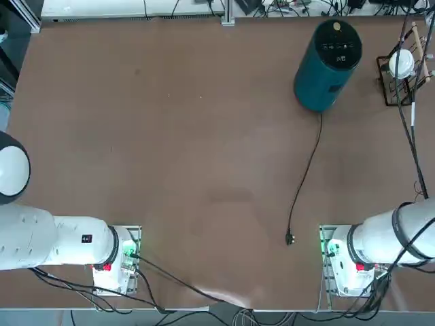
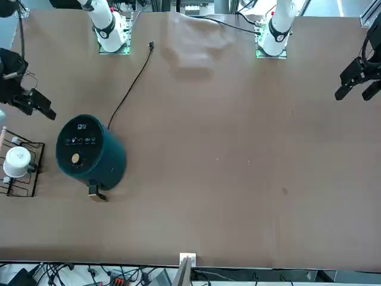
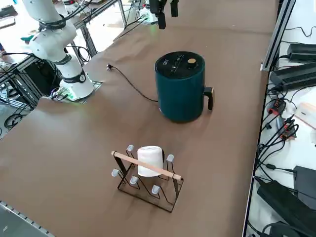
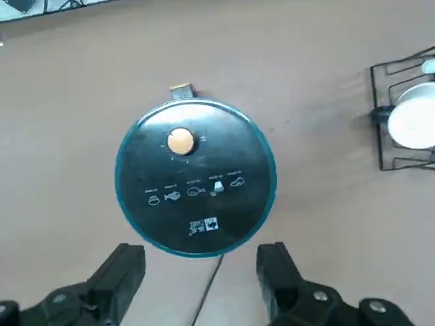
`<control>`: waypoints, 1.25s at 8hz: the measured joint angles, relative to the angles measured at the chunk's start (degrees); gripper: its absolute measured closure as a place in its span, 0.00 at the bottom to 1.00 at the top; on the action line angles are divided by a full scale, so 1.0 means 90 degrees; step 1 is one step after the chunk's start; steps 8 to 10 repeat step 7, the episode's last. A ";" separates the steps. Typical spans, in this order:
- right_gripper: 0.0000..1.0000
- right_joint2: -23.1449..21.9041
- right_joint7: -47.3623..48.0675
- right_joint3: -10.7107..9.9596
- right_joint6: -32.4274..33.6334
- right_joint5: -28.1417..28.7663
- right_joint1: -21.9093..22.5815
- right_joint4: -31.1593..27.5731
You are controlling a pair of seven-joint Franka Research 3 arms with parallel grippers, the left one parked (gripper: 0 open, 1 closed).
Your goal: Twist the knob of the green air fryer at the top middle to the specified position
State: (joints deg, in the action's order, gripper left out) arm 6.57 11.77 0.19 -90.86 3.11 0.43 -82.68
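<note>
I'm hovering the right gripper over the fryer, nothing gripped.

On the brown table, the tall teal-green cylindrical air fryer is standing at about 1 o'clock in my overhead view. My black two-finger right gripper is hanging above it, fingers spread and empty. The small round tan-yellow knob is sitting untouched on its black top.

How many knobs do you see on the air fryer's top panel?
1: the knob sits on the green air fryer top, toward its handle side. The right gripper hovers open above, not touching.
</note>
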 joint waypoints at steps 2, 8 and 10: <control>0.00 0.0009 -0.0003 -0.0032 0.0142 0.0133 -0.0124 -0.0030; 0.00 0.0009 -0.0003 -0.0013 0.0171 0.0137 -0.0109 -0.0033; 0.00 0.0009 -0.0003 -0.0013 0.0171 0.0137 -0.0109 -0.0033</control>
